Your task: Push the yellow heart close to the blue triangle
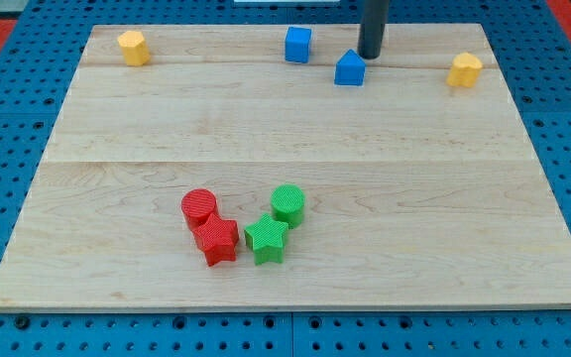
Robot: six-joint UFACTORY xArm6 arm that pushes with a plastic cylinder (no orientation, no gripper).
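Note:
The blue triangle (349, 68) sits near the view's top, right of centre. A yellow block (465, 69) that looks like the heart lies at the top right, well to the right of the triangle. Another yellow block (134, 48), its shape unclear, lies at the top left corner. My tip (370, 56) stands on the board just to the upper right of the blue triangle, close to it, with a small gap. It is far from both yellow blocks.
A blue cube (297, 45) lies left of the triangle. Near the view's bottom centre cluster a red cylinder (199, 208), a red star (217, 239), a green star (266, 238) and a green cylinder (287, 204). The wooden board (295, 139) ends at blue pegboard.

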